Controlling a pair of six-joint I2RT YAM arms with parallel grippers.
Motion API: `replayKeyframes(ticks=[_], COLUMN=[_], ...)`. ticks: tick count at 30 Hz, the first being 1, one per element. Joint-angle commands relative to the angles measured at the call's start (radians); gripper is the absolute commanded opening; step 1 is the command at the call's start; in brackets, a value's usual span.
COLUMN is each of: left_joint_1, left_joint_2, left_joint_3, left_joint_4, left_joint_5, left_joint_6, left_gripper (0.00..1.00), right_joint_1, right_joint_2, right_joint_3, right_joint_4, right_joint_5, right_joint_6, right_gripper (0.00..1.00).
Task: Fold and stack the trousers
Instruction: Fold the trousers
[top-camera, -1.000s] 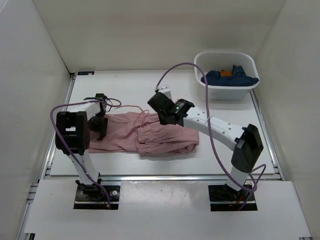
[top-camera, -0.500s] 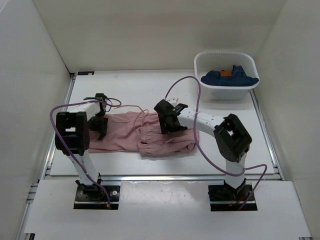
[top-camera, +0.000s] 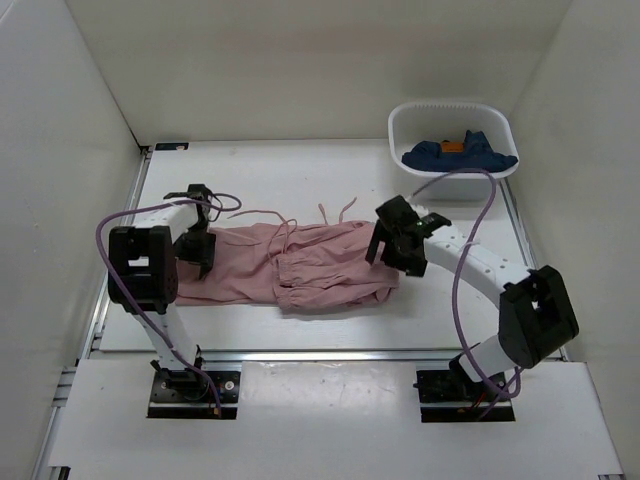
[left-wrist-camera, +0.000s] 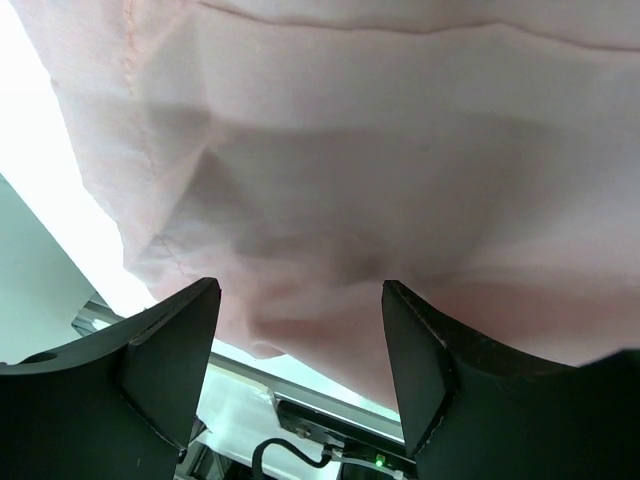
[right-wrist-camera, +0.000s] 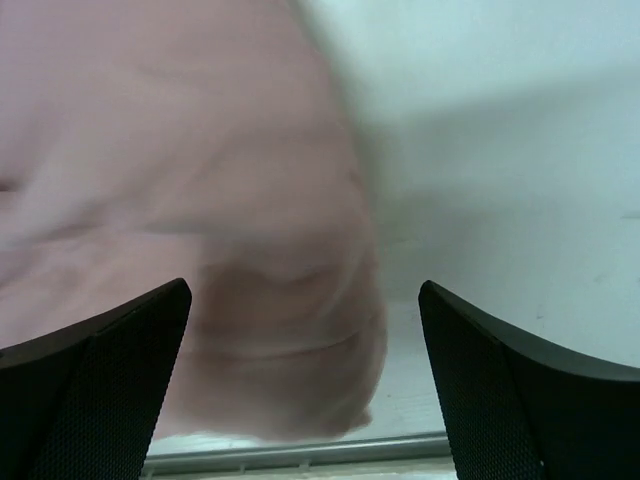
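Well, over at the right gripper (right-wrist-camera: 305, 370) first: jaws thrown wide, nothing caught between them, hung low over the right-hand end of the trousers (right-wrist-camera: 150, 200), with white table (right-wrist-camera: 500, 150) showing just past the edge of the cloth. Badly blurred in the wrist view, so could not tell whether the cloth was being touched.

Across to the left gripper (left-wrist-camera: 300, 350): fingers (left-wrist-camera: 165, 360) well parted, no fold pinched between them, poised close above the left end of the pink fabric. Touching or just clear of it, again could not say.

Further out, seen from above: stretched as one long pink band across the middle of the table, gathered waistband (top-camera: 300, 285) bunched near the centre on the near side, thin drawstrings (top-camera: 335, 210) straggling out past the far edge. Looked doubled over on the right half, yet long and rumpled all the same, nowhere near a tidy packet.

Judged partway at best: a first fold apparently laid in, nothing gripped at either end. Left to do, by the look of it: smoothing, at least one more fold across the length, then the stacking.

Off in the far right corner, well apart: a white basin (top-camera: 450, 106) with a dark blue garment (top-camera: 460, 154) heaped inside.
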Motion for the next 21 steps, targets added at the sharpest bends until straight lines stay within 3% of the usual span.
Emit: replayKeyframes(ticks=[1, 4, 5, 7, 8, 10, 11, 14, 16, 20, 21], left_joint_1=[0.013, 0.027, 0.042, 0.057, 0.069, 0.07, 0.057, -0.01, -0.065, -0.137, -0.153], left_joint_2=[-0.072, -0.083, -0.094, -0.094, -0.103, -0.103, -0.094, -0.074, -0.065, -0.029, -0.013], left_joint_3=[0.06, 0.102, 0.114, 0.143, 0.143, 0.143, 0.143, 0.131, 0.131, 0.174, 0.174], left_joint_4=[-0.024, -0.047, -0.047, -0.056, -0.067, -0.067, -0.067, -0.067, -0.076, -0.087, -0.102], left_joint_5=[0.025, 0.025, 0.025, 0.034, 0.048, 0.057, 0.057, 0.121, 0.184, 0.322, 0.357], left_joint_6=[-0.008, -0.008, -0.008, -0.008, -0.008, -0.008, -0.008, -0.008, -0.008, -0.008, -0.008], left_gripper=[0.77, 0.77, 0.79, 0.79, 0.79, 0.79, 0.79, 0.79, 0.79, 0.79, 0.79], right_joint_1=[-0.067, -0.136, -0.153, -0.216, -0.242, -0.333, -0.371, -0.492, -0.506, -0.301, -0.174], right_joint_2=[-0.003, -0.003, -0.003, -0.017, -0.035, -0.112, -0.141, -0.264, -0.322, -0.302, -0.275], right_joint_3=[-0.154, -0.283, -0.327, -0.36, -0.372, -0.381, -0.381, -0.276, -0.12, 0.109, 0.142], right_joint_4=[0.171, 0.348, 0.371, 0.382, 0.368, 0.288, 0.255, 0.085, -0.071, -0.205, -0.228], right_joint_5=[-0.18, -0.33, -0.352, -0.375, -0.375, -0.351, -0.34, -0.239, -0.077, 0.111, 0.173], right_joint_6=[0.107, 0.135, 0.145, 0.145, 0.145, 0.126, 0.086, 0.005, -0.074, -0.175, -0.175], right_gripper=[0.99, 0.96, 0.78, 0.58, 0.25, 0.04, 0.0, 0.0, 0.0, 0.0, 0.0])
